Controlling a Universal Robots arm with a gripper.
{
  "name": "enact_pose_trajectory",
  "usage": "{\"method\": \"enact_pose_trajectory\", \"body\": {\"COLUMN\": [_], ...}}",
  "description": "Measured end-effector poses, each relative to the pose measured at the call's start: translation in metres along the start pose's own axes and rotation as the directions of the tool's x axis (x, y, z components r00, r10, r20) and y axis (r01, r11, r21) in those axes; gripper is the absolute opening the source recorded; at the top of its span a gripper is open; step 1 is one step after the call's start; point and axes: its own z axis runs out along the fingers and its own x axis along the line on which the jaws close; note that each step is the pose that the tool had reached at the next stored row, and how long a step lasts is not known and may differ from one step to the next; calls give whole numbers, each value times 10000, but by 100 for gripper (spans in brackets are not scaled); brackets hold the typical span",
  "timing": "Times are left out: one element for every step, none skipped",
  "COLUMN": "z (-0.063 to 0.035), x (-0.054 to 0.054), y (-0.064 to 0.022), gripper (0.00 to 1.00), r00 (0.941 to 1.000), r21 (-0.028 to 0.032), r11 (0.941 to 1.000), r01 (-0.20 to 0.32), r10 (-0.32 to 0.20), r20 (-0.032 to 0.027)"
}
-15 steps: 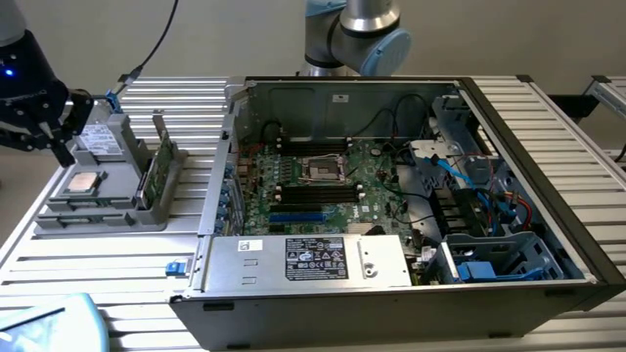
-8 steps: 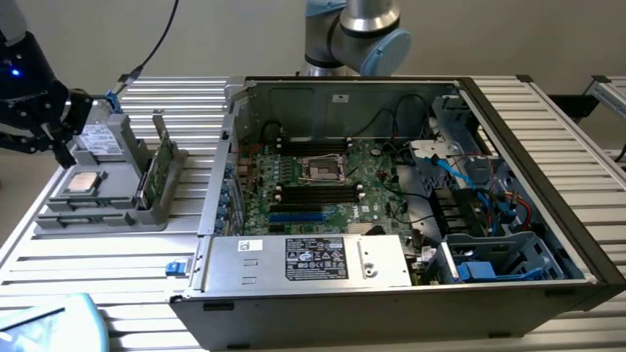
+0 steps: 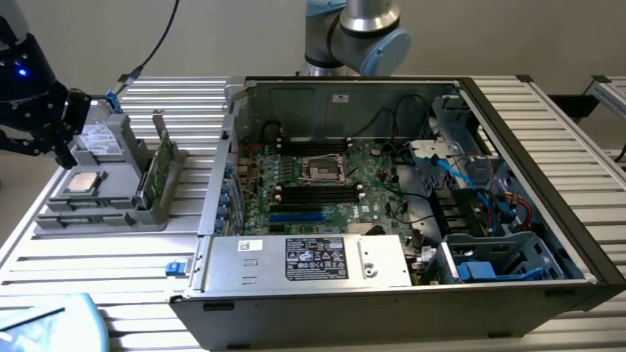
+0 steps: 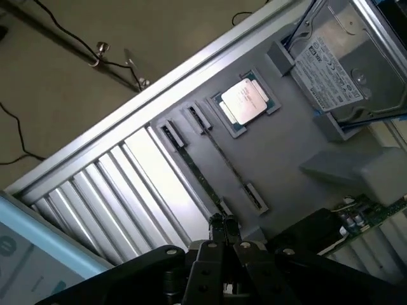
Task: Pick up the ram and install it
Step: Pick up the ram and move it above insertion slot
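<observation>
The ram (image 3: 157, 170), a thin green board, stands on edge in the grey holder (image 3: 90, 218) at the exterior view's left, beside the open computer case. Its green edge (image 4: 375, 211) also shows in the wrist view. My black gripper (image 3: 67, 155) hangs over the holder's near end, above the ram. In the wrist view the gripper (image 4: 222, 223) is shut, its fingertips pressed together with nothing between them, above the ram in the holder's narrow grooves (image 4: 205, 175). The motherboard's black slots (image 3: 318, 192) lie bare inside the case.
A square silver processor (image 4: 245, 101) and the labelled drive (image 4: 336, 68) rest in the holder. The case (image 3: 509, 293) has raised walls, a power supply (image 3: 311, 260) at the front and cables at the exterior view's right. The ribbed metal table (image 3: 98, 271) surrounds it.
</observation>
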Motion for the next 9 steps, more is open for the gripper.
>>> {"method": "enact_pose_trajectory", "body": {"z": [3, 5, 8, 12, 15, 18, 22, 25, 28], "x": [0, 0, 0, -1, -1, -1, -1, -1, -1], "y": [0, 0, -1, -1, -1, -1, -1, -2, -2], "gripper": [11, 11, 11, 11, 11, 11, 11, 11, 11], "r00": [9998, 9993, 9985, 9974, 9959, 9941, 9917, 9893, 9866], "r21": [4, 6, 10, 15, 20, 24, 28, 32, 35], "r11": [9998, 9993, 9985, 9974, 9959, 9941, 9917, 9893, 9866], "r01": [185, 371, 550, 725, 910, 1088, 1284, 1462, 1629], "r10": [-185, -371, -550, -725, -910, -1088, -1284, -1462, -1629], "r20": [-1, -4, -6, -9, -13, -18, -23, -25, -27]}}
